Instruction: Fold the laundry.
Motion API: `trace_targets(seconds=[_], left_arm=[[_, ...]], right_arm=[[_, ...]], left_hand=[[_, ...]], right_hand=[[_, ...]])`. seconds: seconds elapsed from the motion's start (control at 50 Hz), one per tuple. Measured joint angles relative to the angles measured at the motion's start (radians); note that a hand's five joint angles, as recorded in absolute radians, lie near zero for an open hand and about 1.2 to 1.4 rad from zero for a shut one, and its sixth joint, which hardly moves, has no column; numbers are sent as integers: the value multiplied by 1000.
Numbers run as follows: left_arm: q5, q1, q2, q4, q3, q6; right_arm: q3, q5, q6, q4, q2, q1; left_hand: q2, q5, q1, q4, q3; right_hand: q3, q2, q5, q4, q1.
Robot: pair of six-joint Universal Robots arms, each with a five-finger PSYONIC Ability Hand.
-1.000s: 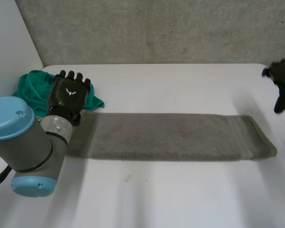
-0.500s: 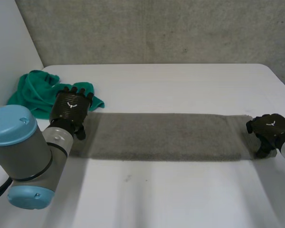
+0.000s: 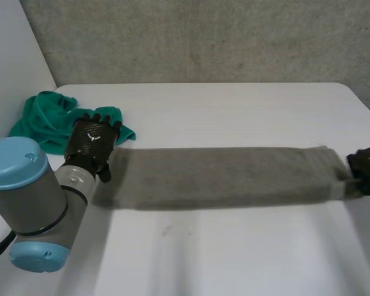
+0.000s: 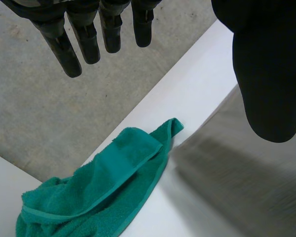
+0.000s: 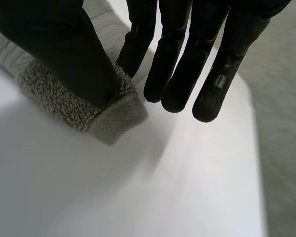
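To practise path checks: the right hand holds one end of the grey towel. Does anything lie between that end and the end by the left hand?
Nothing visible does. The top of the grey towel is bare from the right hand to the left hand. The green cloth lies beside the left end, off it.

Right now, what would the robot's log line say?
task: fold laundry | right hand: pinching corner of grey towel | left hand: open, at other end | green towel: crumpled, beside left hand

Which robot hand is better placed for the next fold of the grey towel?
Right. The right robot hand pinches an end corner of the grey towel between thumb and finger; the left robot hand hovers open over the other end.
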Motion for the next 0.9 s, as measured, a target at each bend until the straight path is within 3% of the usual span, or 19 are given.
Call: trace_targets(seconds=[0.16, 0.22, 0.26, 0.3, 0.34, 0.38, 0.4, 0.58, 0.9], left_arm=[[-3, 3, 8, -6, 0, -2], [-3, 4, 8, -9, 0, -2], [-3, 4, 7, -10, 0, -2], [-2, 4, 7, -11, -1, -2], [-2, 4, 6, -12, -1, -2], [-2, 4, 5, -12, -2, -2], [-1, 4, 5, -12, -2, -2], [1, 6, 3, -12, -9, -2], [1, 0, -3, -12, -10, -2]], right_arm=[[-58, 31, -118, 17, -36, -144], [-70, 24, -157, 49, -37, -173], [-71, 20, -163, 57, -37, -176], [-74, -9, -174, 98, -38, -177], [-74, -28, -167, 113, -40, -172], [-74, -42, -156, 122, -43, -168], [-74, -48, -149, 125, -43, -166], [-71, -66, -131, 123, -43, -162], [-75, -95, -280, 89, 51, -280]], left_hand=[[0, 0, 0, 0, 0], [0, 0, 0, 0, 0], [0, 0, 0, 0, 0], [0, 0, 0, 0, 0], [0, 0, 0, 0, 0], [0, 0, 0, 0, 0], [0, 0, 0, 0, 0], [0, 0, 0, 0, 0], [0, 0, 0, 0, 0]], right_hand=[[0, 0, 9, 0, 0], [-177, -176, -136, -183, -117], [-177, -176, -136, -183, -117], [-376, -354, -303, -364, -267], [-754, -741, -709, -758, -616], [-754, -741, -709, -758, -616], [-875, -856, -844, -881, -697], [-889, -857, -856, -893, -701], [-721, -723, -699, -728, -575]])
